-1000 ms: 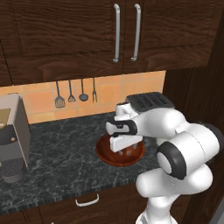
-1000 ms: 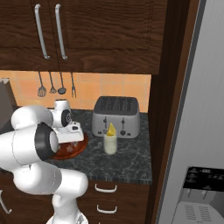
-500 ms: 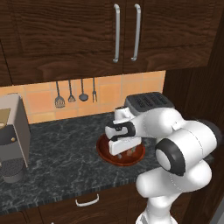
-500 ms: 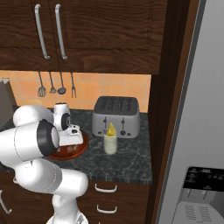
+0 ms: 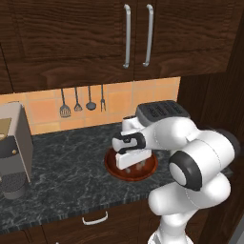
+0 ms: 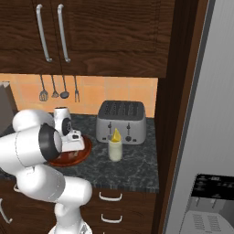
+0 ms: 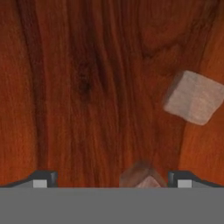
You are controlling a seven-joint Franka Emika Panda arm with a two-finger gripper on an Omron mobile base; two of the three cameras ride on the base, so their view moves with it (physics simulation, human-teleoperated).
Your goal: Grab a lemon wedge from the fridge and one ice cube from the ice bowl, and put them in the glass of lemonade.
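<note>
Round, shallow reddish-brown wooden-looking ice bowl [image 5: 114, 167]: centre of the left base frame, lower left of the right base frame [image 6: 82, 154], standing on the dark marbled stone surface [image 5: 62, 176]. Its grained floor [image 7: 87, 87] fills the hand frame.

Pale translucent ice cube [image 7: 193, 97]: right of centre in the hand frame, lying on the bowl floor. A second pale translucent ice cube [image 7: 142, 176]: bottom edge of the hand frame, between the two dark fingertips [image 7: 43, 178], nearer the right one; contact cannot be told.

White two-finger tool [image 7: 112, 181]: fingers spread wide, released, grasping nothing; low inside the bowl, centre of the left base frame [image 5: 132, 163].

Small clear glass of lemonade with pale creamy-yellow liquid [image 6: 115, 150]: centre of the right base frame, just right of the bowl, in front of the toaster.

Tiny bright yellow lemon wedge [image 6: 117, 135]: at the top of the glass.

Grey four-slot toaster [image 6: 121, 121]: behind the glass, against the orange tiled wall.

Tall grey fridge with black dispenser panel [image 6: 201, 137]: right side of the right base frame.

Grey and tan coffee machine [image 5: 13, 147]: left edge of the left base frame.
</note>
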